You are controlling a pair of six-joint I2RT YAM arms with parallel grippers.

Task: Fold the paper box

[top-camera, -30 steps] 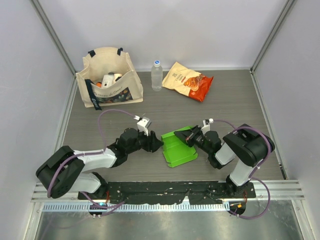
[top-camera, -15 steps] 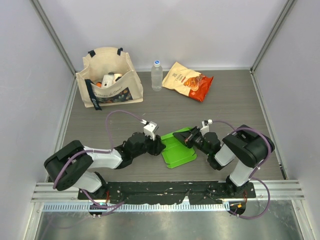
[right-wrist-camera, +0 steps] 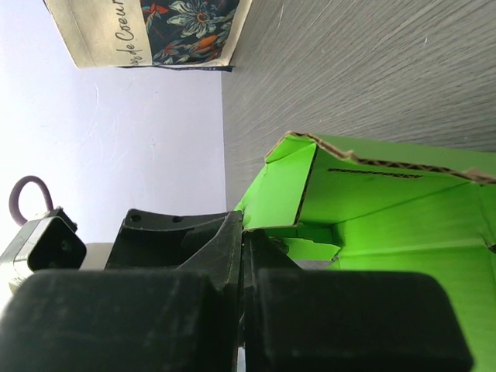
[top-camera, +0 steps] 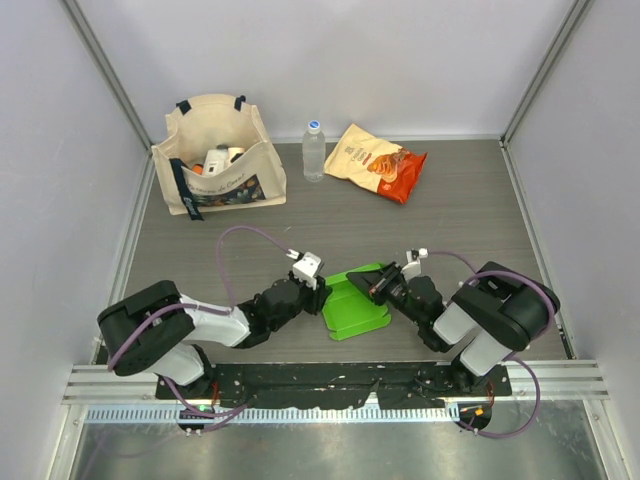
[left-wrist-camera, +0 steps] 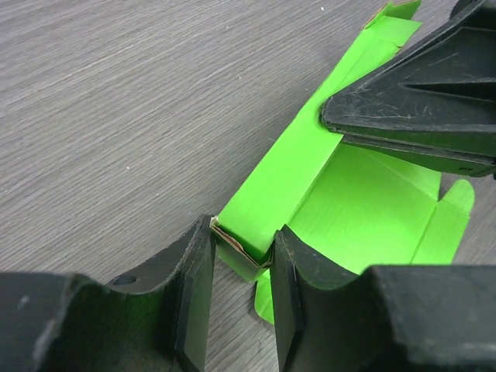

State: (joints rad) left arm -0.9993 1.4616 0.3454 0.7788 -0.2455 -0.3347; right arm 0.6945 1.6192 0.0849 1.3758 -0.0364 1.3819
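The paper box (top-camera: 355, 308) lay by the middle of the counter's (top-camera: 470, 200) near edge, one raised wall running from the left tool (left-wrist-camera: 242, 260), whose jaws stood apart astride its end corner (not visibly pinching), to the right tool (top-camera: 377, 286), clamped shut on it.

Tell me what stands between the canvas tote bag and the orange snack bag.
A clear water bottle with a blue cap stands upright between the tote bag and the snack bag, as the top external view shows.
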